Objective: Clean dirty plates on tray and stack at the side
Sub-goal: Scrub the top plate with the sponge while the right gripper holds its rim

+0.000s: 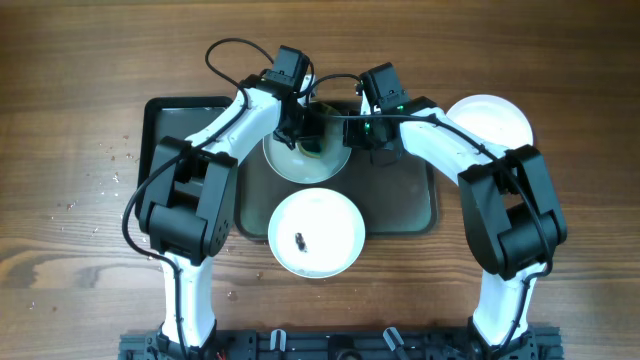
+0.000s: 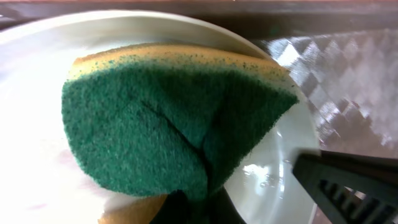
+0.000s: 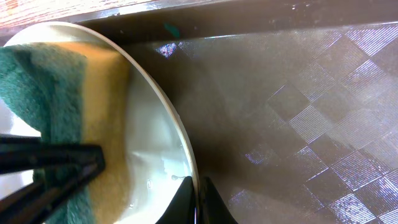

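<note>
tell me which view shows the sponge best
Left wrist: the sponge fills the frame, green scrub face folded, yellow layer behind, on a plate. Right wrist shows only its side at the left edge. Overhead gives a green sliver, mostly hidden.

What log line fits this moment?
left pincer: shut on sponge, on far plate | right pincer: shut on its rim | near plate: dirty

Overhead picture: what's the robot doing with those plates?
It is washing plates. The left hand presses a green-and-yellow sponge onto the back plate on the tray, while the right hand pinches that plate's rim. The front plate on the tray has a dark smear. A third plate sits on the table beside the tray, looking clean.
</note>
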`<state>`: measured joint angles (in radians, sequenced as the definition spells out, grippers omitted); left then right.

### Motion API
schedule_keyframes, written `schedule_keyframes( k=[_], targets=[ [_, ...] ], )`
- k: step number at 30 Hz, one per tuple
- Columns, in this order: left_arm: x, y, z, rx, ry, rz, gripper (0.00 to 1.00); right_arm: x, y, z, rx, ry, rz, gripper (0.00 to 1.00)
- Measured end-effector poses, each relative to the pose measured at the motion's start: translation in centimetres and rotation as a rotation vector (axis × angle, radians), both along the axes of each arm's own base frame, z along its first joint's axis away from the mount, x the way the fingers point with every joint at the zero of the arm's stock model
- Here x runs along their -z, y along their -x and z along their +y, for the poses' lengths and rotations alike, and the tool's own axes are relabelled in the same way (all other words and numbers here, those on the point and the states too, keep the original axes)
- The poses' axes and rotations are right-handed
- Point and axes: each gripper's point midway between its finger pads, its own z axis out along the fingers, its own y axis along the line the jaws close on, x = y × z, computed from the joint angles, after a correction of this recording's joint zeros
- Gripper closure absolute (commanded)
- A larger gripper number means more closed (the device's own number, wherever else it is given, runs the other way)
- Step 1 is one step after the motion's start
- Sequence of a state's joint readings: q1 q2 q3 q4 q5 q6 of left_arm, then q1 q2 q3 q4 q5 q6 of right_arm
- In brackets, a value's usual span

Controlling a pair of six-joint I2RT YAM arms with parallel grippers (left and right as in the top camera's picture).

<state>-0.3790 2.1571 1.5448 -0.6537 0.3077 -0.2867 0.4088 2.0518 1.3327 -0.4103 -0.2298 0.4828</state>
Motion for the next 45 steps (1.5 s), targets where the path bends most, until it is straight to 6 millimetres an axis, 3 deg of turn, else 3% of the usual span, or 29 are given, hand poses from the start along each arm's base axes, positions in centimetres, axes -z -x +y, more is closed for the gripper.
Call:
schedule_keyframes(
  k=[3, 7, 10, 13, 15, 19, 25, 35, 45],
  targets=[
    [-0.6, 0.3, -0.6, 0.011, 0.011, -0.006, 0.96, 0.0, 0.0, 0.0, -0.001, -0.001, 0.0, 0.96],
    [-3.2, 0.5, -1.3, 0.026, 0.014, -0.054, 0.96, 0.0, 0.0, 0.1, -0.002, -0.003, 0.0, 0.96],
    [-6.2, 0.5, -0.8, 0.005, -0.001, -0.108, 0.96, 0.0, 0.0, 0.1, -0.003, -0.005, 0.001, 0.96],
    [-7.8, 1.0, 0.3, -0.032, -0.037, -0.118, 0.96, 0.0, 0.0, 0.1, -0.003, -0.005, 0.001, 0.96],
    [-7.6, 1.4, 0.8, -0.044, -0.062, -0.1, 0.96, 0.0, 0.0, 0.1, -0.003, -0.005, 0.001, 0.96],
    [-5.3, 2.2, 1.8, -0.06, -0.128, -0.032, 0.95, 0.0, 0.0, 0.1, -0.004, -0.005, 0.001, 0.96],
    [-2.3, 2.6, 2.5, -0.068, -0.176, 0.034, 0.48, 0.0, 0.0, 0.1, -0.004, -0.005, 0.001, 0.96],
    [-2.1, 2.2, 4.3, -0.117, -0.186, 0.053, 0.48, 0.0, 0.0, 0.2, -0.004, -0.006, 0.0, 0.95],
    [-2.0, 3.0, 2.5, -0.069, -0.2, 0.038, 0.46, 0.0, 0.1, 0.2, -0.004, -0.006, 0.0, 0.95]
  ],
)
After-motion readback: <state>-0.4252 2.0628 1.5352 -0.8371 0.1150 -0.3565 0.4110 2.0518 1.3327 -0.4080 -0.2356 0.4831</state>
